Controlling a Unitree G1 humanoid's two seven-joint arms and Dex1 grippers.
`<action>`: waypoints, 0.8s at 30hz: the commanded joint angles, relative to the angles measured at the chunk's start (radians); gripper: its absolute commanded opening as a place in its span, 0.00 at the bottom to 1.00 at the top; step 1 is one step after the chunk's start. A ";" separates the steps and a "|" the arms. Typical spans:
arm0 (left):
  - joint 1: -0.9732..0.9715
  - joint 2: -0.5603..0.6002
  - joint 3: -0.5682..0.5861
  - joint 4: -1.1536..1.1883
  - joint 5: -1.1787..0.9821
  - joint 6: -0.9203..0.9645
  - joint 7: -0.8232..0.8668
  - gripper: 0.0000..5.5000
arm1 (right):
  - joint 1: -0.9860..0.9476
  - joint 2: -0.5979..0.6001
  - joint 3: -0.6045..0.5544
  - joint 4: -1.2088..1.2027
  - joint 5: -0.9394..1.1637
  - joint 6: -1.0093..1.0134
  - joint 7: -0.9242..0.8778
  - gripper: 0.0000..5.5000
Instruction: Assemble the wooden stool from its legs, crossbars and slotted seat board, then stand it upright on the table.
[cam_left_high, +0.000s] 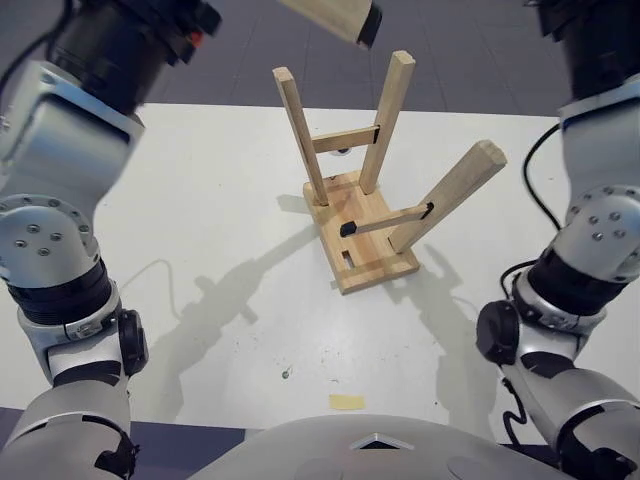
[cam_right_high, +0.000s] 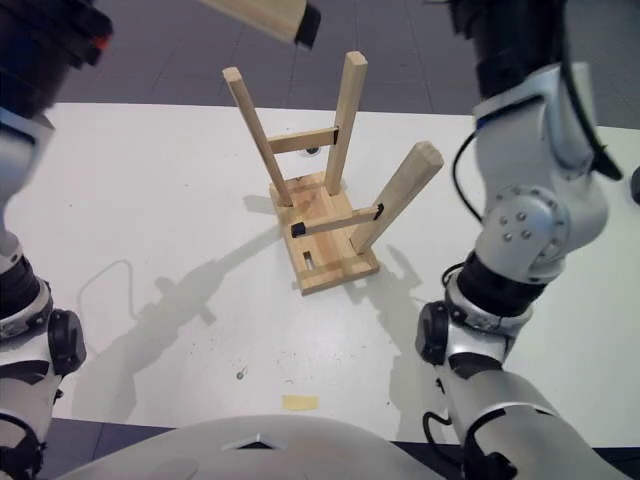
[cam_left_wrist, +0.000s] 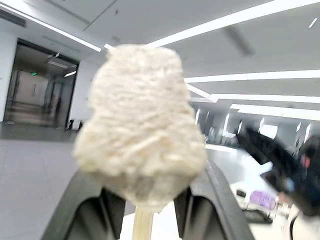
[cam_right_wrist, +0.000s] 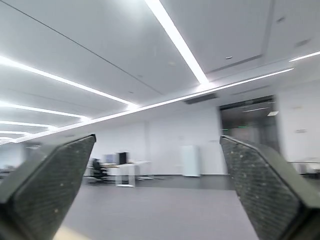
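My head eyes look steeply down at white table (cam_left_high: 200, 180), both sharing upturned stool (cam_left_high: 362, 238) mid-frame. My wrist cameras face up toward hall ceiling (cam_right_wrist: 100, 50); left sits close against stool leg (cam_left_wrist: 142, 125) end.

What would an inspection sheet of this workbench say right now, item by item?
Surface: white table, few small marks.
Job's things: seat board lies flat; two legs stand in it joined by a crossbar; third leg leans, bearing a second crossbar with one end free; fourth leg held aloft.
Clutter: yellow scrap at the near edge.
Grippers: left gripper, jaws shut on the fourth leg; right gripper, jaws open, empty.
Cables: black cable beside the right arm.
Surroundings: grey floor, ceiling strip lights.
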 joint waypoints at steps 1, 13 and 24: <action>0.055 0.045 -0.065 -0.052 0.151 0.024 -0.096 0.19 | 0.115 -0.164 0.028 0.129 -0.232 -0.025 -0.021 0.98; 0.127 0.066 -0.001 -0.052 0.199 0.077 -0.251 0.19 | 0.541 -0.140 0.107 -0.218 -0.130 0.115 0.154 0.98; 0.154 0.071 0.074 -0.010 0.222 0.101 -0.308 0.19 | 0.491 -0.110 0.107 -0.262 -0.012 0.145 0.203 0.98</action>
